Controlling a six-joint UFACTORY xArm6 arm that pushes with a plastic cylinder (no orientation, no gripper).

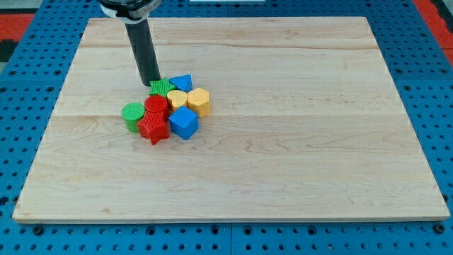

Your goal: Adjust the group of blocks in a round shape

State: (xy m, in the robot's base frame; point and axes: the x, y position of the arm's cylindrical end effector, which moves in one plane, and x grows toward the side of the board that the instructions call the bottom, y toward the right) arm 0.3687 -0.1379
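Note:
A tight cluster of blocks sits left of the board's centre. A green cylinder [132, 116] is at its left, a red cylinder [155, 106] beside it, a red star [153, 129] at the bottom. A blue cube [184, 123] is at the lower right. A yellow hexagon [199, 102] and another yellow block [177, 98] lie on the right. A green block [161, 88] and a blue triangle [183, 82] form the top. My tip [152, 84] touches the green block's upper left edge, at the cluster's top.
The blocks lie on a pale wooden board [297, 142], which rests on a blue perforated base [21, 106]. The rod's dark shaft [143, 49] rises towards the view's top left.

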